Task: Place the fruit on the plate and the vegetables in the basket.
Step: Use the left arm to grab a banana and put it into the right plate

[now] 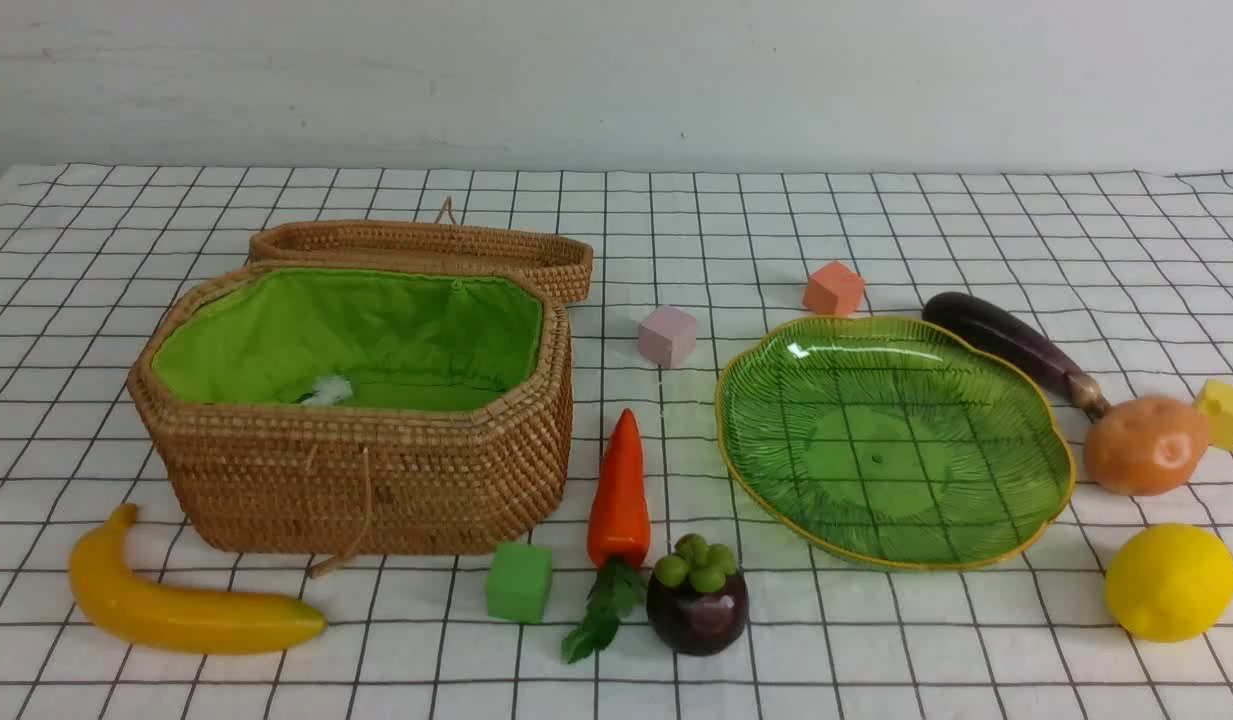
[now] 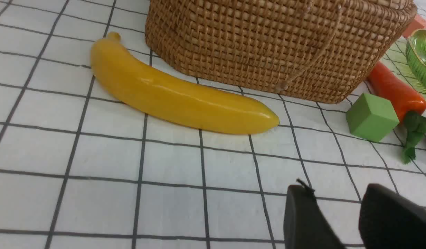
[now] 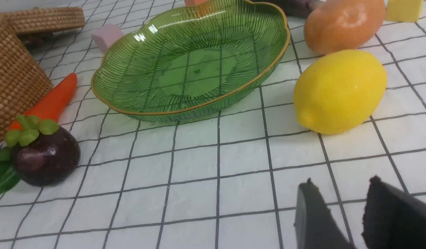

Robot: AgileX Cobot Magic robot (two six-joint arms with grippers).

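The banana [image 1: 196, 610] lies in front of the open wicker basket [image 1: 376, 480], whose green lining holds none of the vegetables. The carrot [image 1: 621, 490] and mangosteen [image 1: 698, 600] lie between the basket and the empty green plate [image 1: 891, 440]. Right of the plate are the eggplant [image 1: 1006, 335], the potato [image 1: 1146, 445] and the lemon [image 1: 1170, 580]. My left gripper [image 2: 335, 188] hovers open over bare cloth, short of the banana [image 2: 178, 97]. My right gripper [image 3: 341, 182] is open too, short of the lemon [image 3: 339, 91]. Neither arm shows in the front view.
Small cubes sit among the produce: green [image 1: 519, 582] by the carrot leaves, pink [image 1: 667, 335] and orange [image 1: 834, 288] behind the plate, yellow [image 1: 1226, 412] beside the potato. The basket lid [image 1: 426, 250] lies open behind the basket.
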